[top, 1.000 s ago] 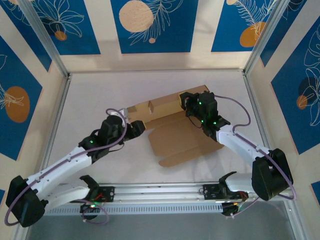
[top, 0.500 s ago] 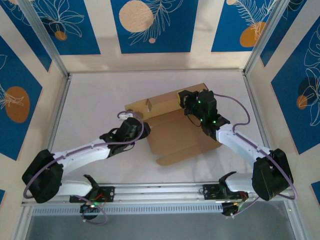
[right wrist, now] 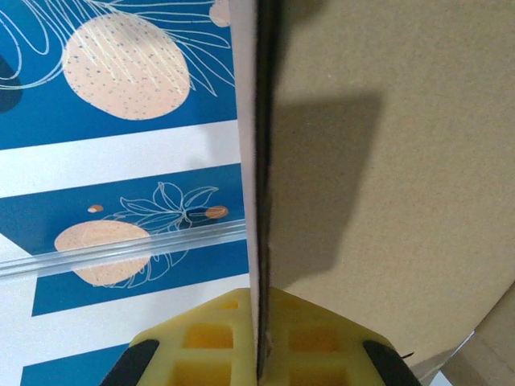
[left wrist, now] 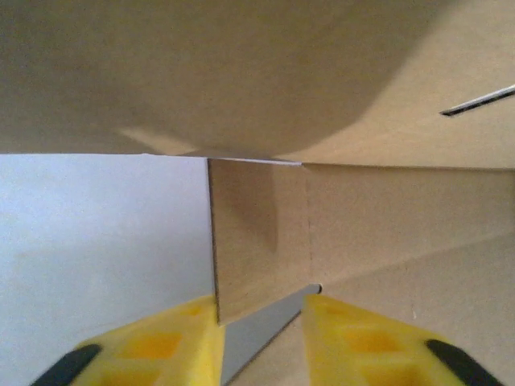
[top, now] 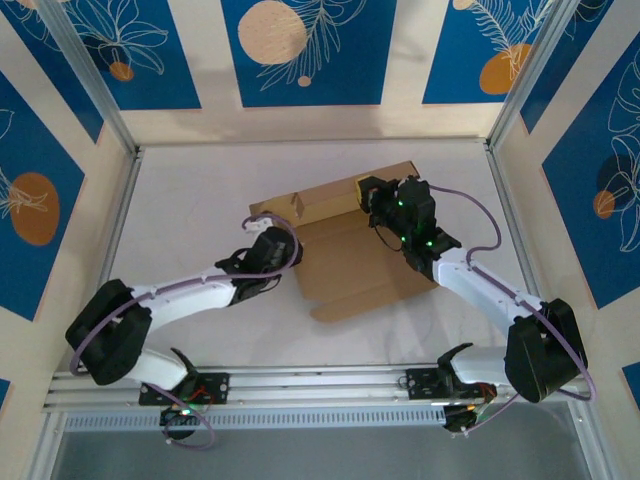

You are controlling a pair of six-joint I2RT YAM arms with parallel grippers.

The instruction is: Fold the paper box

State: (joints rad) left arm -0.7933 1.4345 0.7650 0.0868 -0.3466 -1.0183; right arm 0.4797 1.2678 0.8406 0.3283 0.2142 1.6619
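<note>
The paper box (top: 350,265) is brown cardboard lying mid-table, its base flat and its long back wall (top: 320,205) raised. My right gripper (top: 368,195) is shut on the top edge of that wall near its right end; in the right wrist view the wall's edge (right wrist: 261,161) runs straight down between the yellow fingers (right wrist: 261,299). My left gripper (top: 287,248) is at the box's left end. In its wrist view the jaws (left wrist: 259,310) stand apart around the lower corner of a side flap (left wrist: 257,233), which lies against the left finger (left wrist: 189,330), with grey table showing beside the right finger.
Patterned blue and cream walls with aluminium posts (top: 90,80) enclose the white table (top: 190,200). A metal rail (top: 320,380) carrying both arm bases runs along the near edge. A slot (left wrist: 475,100) is cut in the wall above the left gripper.
The left arm has swung right to the box's left end, and its jaws have narrowed around the side flap. The right gripper has kept its hold on the back wall.
</note>
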